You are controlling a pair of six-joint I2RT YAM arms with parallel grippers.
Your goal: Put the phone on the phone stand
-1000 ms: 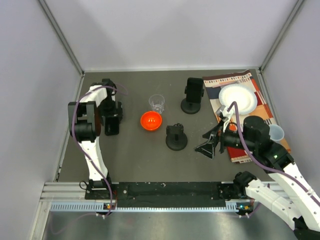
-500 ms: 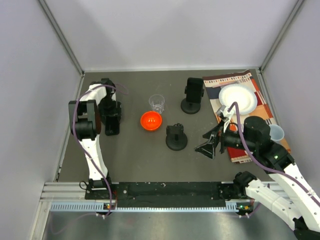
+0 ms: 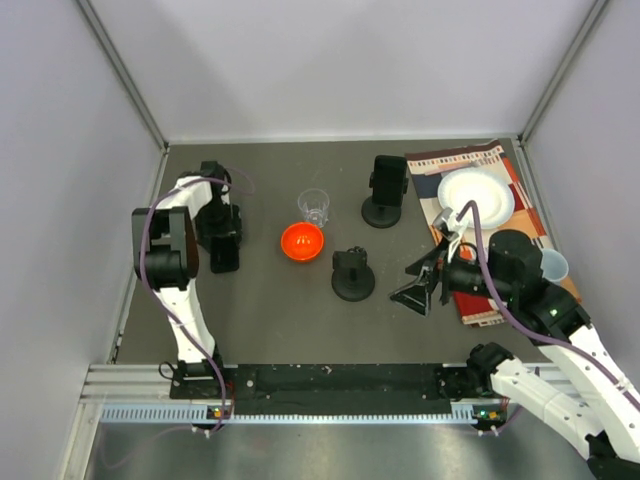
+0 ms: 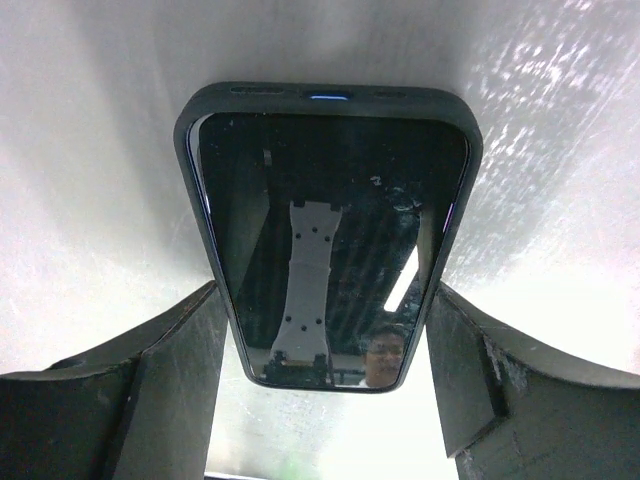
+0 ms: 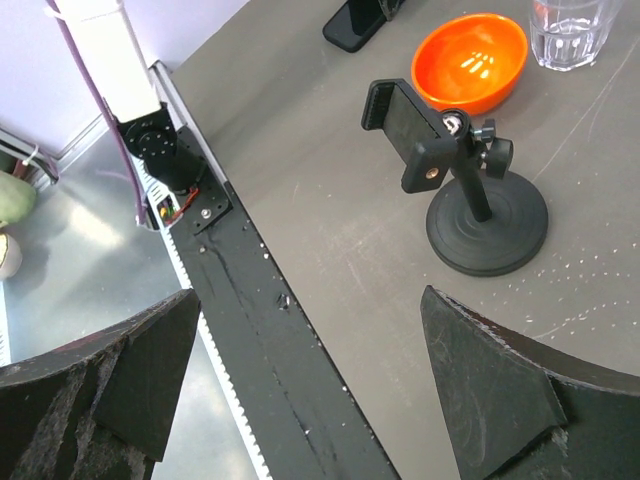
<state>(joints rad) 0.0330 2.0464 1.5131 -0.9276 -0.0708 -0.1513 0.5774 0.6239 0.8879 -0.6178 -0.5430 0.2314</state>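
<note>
Dark grey tabletop (image 3: 270, 320) is seen, the phone (image 4: 330, 240) laid flat, well left of the empty phone stand (image 3: 352, 275). It is straddled by the left gripper (image 4: 325, 295), 2 jaws set at its long edges for a pinch; whether contact is made cannot be told. Just right of the stand, the right gripper (image 3: 415, 290) is held wide open, perhaps to steady it.
</note>
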